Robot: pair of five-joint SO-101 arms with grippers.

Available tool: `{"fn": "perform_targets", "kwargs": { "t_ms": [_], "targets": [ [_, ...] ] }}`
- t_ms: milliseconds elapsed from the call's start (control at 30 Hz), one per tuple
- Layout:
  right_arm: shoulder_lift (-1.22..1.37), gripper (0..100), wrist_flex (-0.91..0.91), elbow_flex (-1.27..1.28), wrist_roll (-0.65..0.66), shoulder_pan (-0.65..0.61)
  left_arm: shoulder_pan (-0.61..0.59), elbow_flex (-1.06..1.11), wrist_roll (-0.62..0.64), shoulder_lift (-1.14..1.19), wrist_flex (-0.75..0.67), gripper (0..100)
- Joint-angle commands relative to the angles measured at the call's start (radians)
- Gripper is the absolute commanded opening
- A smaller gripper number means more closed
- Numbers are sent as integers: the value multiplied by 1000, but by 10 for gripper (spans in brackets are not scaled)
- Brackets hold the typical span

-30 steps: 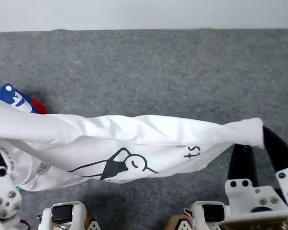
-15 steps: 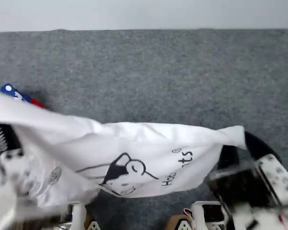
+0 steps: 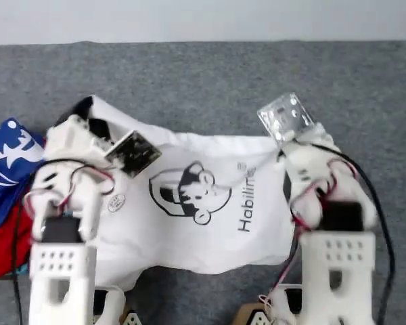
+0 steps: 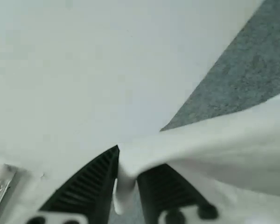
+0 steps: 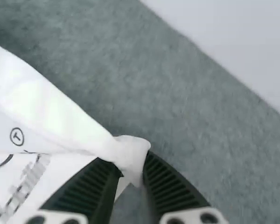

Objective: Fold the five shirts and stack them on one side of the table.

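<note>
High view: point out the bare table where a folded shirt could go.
Bare grey table runs along the far edge, beyond the white shirt, and at far right. Crowded: blue shirt and red shirt at left.

High view: light bright, even, diffuse; no hard shadows. Soft shadow on grey desk (image 3: 210, 88) along near hem of white shirt (image 3: 203, 230). Shiny plate (image 3: 286, 116) on right arm catches glare. Left wrist view: wall (image 4: 84, 56) and shirt nearly washed out; left jaws dark, in shade. Right wrist view: faint shadow on desk beneath shirt fold.
</note>
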Motion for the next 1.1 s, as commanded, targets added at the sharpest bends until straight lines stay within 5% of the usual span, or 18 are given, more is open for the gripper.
{"fn": "perform_targets", "kwargs": {
  "t_ms": [0, 367, 800, 1067],
  "targets": [
    [148, 9, -205, -9, 8, 12, -5, -53, -12, 221, -199, 6],
    [541, 9, -490, -245, 6, 10, -14, -676, -12, 891, -222, 6],
    [849, 9, -479, -580, 6, 5, -32, -1043, -12, 1143, -218, 6],
    [868, 9, -265, -586, 12, -19, -48, -1044, -12, 1142, 170, 6]
  ]
}}
